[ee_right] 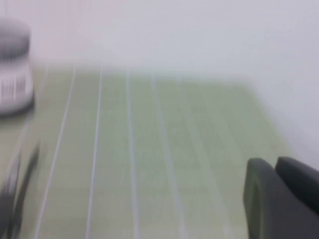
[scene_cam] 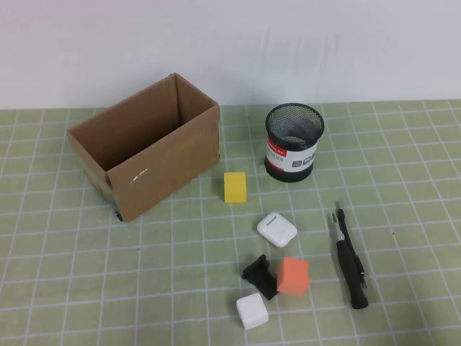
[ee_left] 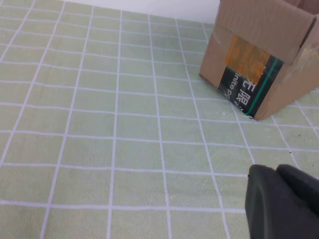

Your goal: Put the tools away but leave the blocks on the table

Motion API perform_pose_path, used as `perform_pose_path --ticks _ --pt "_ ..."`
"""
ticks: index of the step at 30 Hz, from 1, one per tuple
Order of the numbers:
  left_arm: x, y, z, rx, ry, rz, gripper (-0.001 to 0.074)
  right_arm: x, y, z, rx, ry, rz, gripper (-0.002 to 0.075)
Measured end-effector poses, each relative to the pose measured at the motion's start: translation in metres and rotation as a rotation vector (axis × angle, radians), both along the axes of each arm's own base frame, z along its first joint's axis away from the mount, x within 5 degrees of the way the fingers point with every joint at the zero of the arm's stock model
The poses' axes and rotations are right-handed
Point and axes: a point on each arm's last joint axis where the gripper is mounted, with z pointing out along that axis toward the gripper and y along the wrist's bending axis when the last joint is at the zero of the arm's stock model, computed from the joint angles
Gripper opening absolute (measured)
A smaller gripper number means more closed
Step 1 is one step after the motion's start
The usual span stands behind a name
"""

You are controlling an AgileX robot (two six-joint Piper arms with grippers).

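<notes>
Initial step, nothing grasped; the tools (scene_cam: 350, 259) lie together on the desk (scene_cam: 72, 288) at 4 o'clock, untouched; mesh cup (scene_cam: 294, 142) stands at 1 o'clock. Left gripper (ee_left: 281, 204) hovers near the cardboard box (ee_left: 259, 55); right gripper (ee_right: 281, 199) hovers beyond the tools; both jaws are shut. Next: right gripper descends onto one tool.

Only a little of the robot shows. The left pincer (ee_left: 281, 201) appears as matte black, rounded plastic with a smooth moulded edge. The right pincer (ee_right: 279, 199) looks the same: dark, matte, softly rounded, unmarked.
</notes>
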Motion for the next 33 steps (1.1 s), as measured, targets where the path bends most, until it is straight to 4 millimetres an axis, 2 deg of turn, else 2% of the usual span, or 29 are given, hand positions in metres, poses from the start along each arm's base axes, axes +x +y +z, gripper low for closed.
perform_pose_path --ticks 2,8,11,14,20,23,28,33 --pt "0.0 0.0 0.0 0.0 0.0 0.0 -0.0004 0.0 0.0 0.001 -0.001 -0.012 -0.001 -0.0007" --pt "0.0 0.0 0.0 0.0 0.0 0.0 -0.0004 -0.003 -0.002 0.032 -0.016 -0.358 -0.027 -0.0007" --pt "0.0 0.0 0.0 0.0 0.0 0.0 -0.0004 -0.004 -0.003 0.037 -0.018 -0.414 -0.032 -0.0007" --pt "0.0 0.0 0.0 0.0 0.0 0.0 -0.0004 -0.003 -0.002 0.033 -0.016 -0.365 -0.028 -0.0008" --pt "0.0 0.0 0.0 0.002 0.0 0.0 -0.0004 0.0 0.0 0.0 0.004 -0.003 -0.001 -0.0008" --pt "0.0 0.0 0.0 0.002 0.0 0.0 -0.0004 -0.002 0.001 -0.01 0.009 0.111 0.008 -0.0008" --pt "0.0 0.0 0.0 0.002 0.0 0.0 -0.0004 -0.002 0.001 -0.011 0.009 0.126 0.009 -0.0008" --pt "0.0 0.0 0.0 0.002 0.0 0.0 -0.0004 0.0 0.0 -0.001 0.004 0.009 0.0 -0.0007"
